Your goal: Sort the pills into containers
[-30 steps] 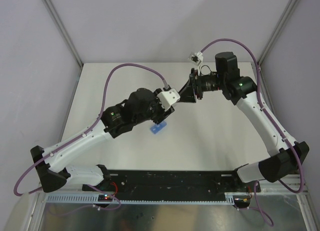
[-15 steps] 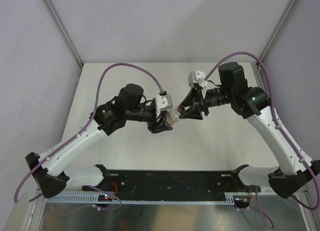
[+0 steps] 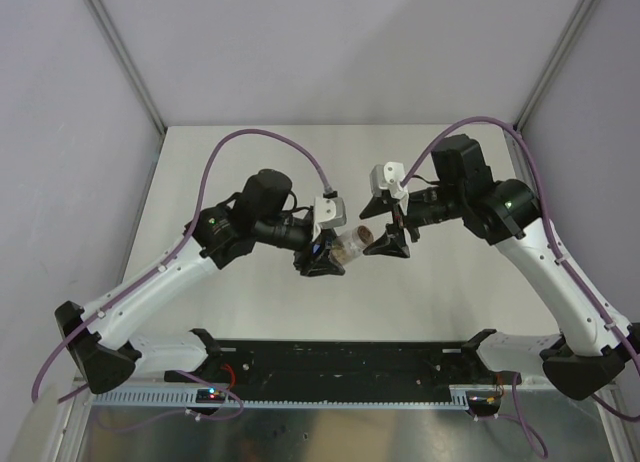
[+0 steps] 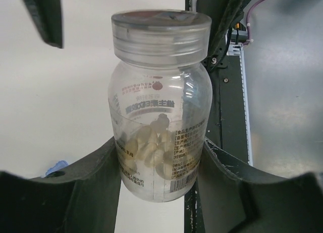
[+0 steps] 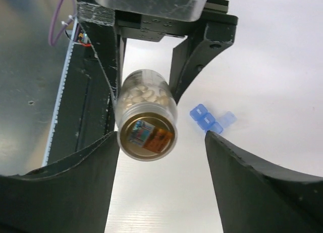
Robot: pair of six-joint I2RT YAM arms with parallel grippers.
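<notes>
the left gripper (image 4: 160, 165) was pinching the lower body of a clear bottle (image 4: 160, 117), one finger pressed against each side of it. the left wrist view showed the bottle side-on, with printed text on its wall and a ribbed clear lid (image 4: 161, 34) at the far end. the pills (image 4: 149, 147) appeared there as pale tablets heaped in the part of the bottle between the fingers.

the right gripper (image 5: 161, 137) was spread, with one finger on each side of the lid end. the right wrist view showed a clear gap between the lid and one finger. the other finger lay just beside the lid, and contact could not be confirmed. only this view showed the orange and white label (image 5: 149, 136) on the lid face.

the top view showed what neither wrist view did: the two grippers met nose to nose above the middle of the table (image 3: 250, 162), with the bottle lying roughly level between them.

the containers (image 5: 209, 118), a translucent blue strip of joined compartments, lay on the table below and just beside the bottle in the right wrist view. the left wrist view showed only a blue corner of the strip. in the top view the left gripper mostly covered it, and a small blue patch there was possibly part of it.
</notes>
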